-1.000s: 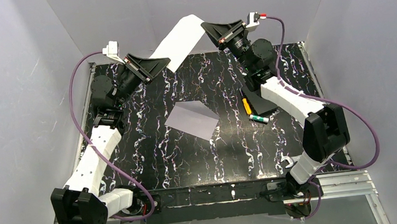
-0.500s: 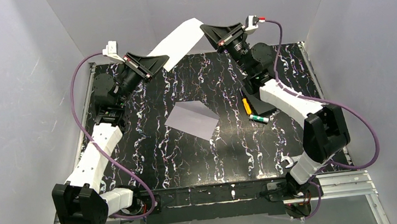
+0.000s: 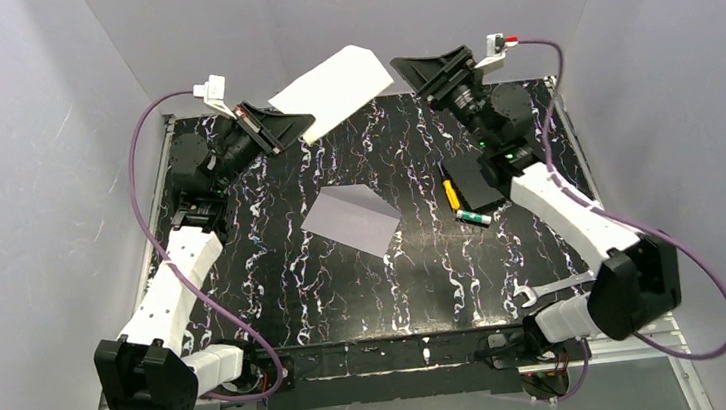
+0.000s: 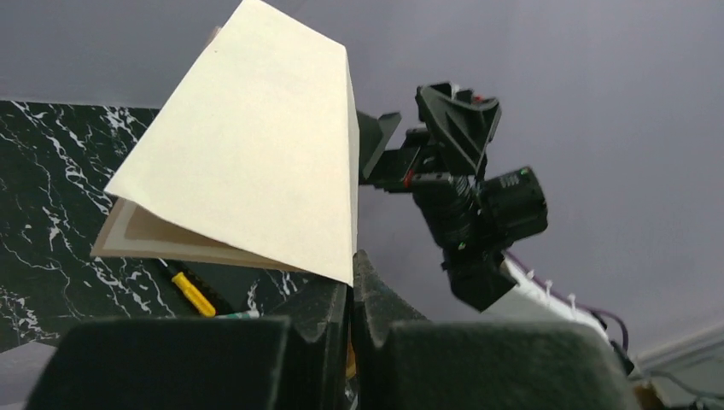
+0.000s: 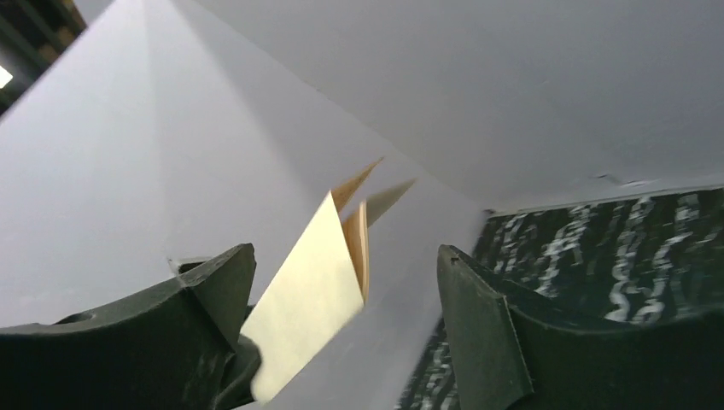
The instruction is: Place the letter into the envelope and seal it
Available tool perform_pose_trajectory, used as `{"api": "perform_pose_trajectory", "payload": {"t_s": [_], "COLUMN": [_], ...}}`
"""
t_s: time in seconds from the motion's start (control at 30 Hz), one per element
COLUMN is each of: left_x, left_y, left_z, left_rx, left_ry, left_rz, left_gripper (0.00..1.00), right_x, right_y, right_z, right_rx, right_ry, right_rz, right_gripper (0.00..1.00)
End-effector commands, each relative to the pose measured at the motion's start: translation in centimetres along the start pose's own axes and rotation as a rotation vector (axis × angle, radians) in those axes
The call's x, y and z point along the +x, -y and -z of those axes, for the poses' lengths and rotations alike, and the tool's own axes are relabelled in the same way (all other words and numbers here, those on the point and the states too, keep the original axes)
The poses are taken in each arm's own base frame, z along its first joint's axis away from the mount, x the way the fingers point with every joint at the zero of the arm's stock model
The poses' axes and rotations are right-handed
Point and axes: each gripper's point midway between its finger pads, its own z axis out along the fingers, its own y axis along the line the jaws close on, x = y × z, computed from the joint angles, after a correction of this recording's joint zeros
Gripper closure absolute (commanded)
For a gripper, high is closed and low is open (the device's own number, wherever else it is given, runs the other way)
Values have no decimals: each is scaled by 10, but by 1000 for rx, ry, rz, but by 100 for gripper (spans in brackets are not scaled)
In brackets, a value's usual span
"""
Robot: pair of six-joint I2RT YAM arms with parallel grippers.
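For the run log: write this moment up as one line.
left gripper: shut on letter, folded, held aloft | right gripper: open, holding nothing | envelope: flat on table | step: letter not yet inserted

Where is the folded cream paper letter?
Top view: the cream paper letter hangs pinched in the left gripper, above the black marbled table's far edge.

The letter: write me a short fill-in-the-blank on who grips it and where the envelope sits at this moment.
1. The left gripper is shut on the folded cream ____.
2. The right gripper has its jaws ____.
3. The envelope lies flat on the table, touched by ____ gripper.
Missing words: letter; open; neither.
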Motion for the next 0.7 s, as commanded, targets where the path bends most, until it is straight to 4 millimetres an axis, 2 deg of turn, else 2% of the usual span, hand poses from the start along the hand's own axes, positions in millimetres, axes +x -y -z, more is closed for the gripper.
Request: {"api": "perform_pose_trajectory", "payload": {"t_s": [0.0,0.07,0.17,0.2,0.27,0.37,0.5,0.57,0.67], "left_x": [34,46,55,57,61,66,66,67,68], "left_y": [26,27,32,34,36,23,18,20,24], "left_z": [16,21,28,30,34,40,49,52,54], "left_rx": [155,192,257,279,315,260,206,208,234], "left_ry": [-279,-386,-477,-493,-524,-567,-626,-631,-632], "left_rz": [-272,-301,-354,-373,-403,-460,-534,-545,-553], "left_gripper": [100,100,100,100,100,100,100,100,100], "right_x": [-17,-11,11,27,44,59,80,92,102], "right_y": [-17,-35,-60,-65,-76,-89,-99,-96,-91], "right_z": [20,20,22,25,32,40,50,56,61], "right_rx": [5,-49,-198,-279,-404,-511,-580,-588,-574], "right_ry": [-63,-168,-364,-460,-570,-642,-690,-739,-772], "right_rz": [435,577,692,695,679,686,739,728,742], "right_gripper": [13,12,11,11,13,16,23,26,20]}}
